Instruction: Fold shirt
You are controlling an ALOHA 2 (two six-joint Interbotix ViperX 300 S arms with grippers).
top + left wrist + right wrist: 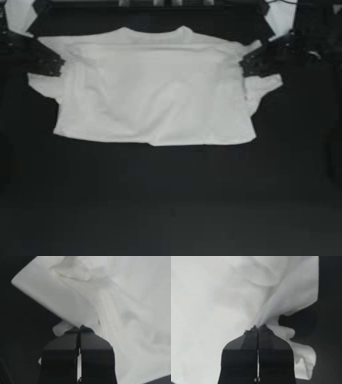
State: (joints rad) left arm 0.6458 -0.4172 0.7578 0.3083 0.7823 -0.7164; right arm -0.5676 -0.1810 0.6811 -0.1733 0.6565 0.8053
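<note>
The white shirt (153,90) lies spread on the dark table, neck toward the far edge, with its lower part folded up so it looks short. My left gripper (59,64) is at the shirt's left shoulder by the sleeve, shut on the cloth. In the left wrist view the jaws (80,328) meet on a pinched edge of the shirt (133,306). At the right shoulder my right gripper (246,62) is also shut on the shirt. The right wrist view shows its jaws (258,327) closed on a gathered ridge of the shirt (211,306).
Bare dark table (167,200) stretches from the shirt's lower edge to the near side. A dark bar (153,5) runs along the far edge behind the collar.
</note>
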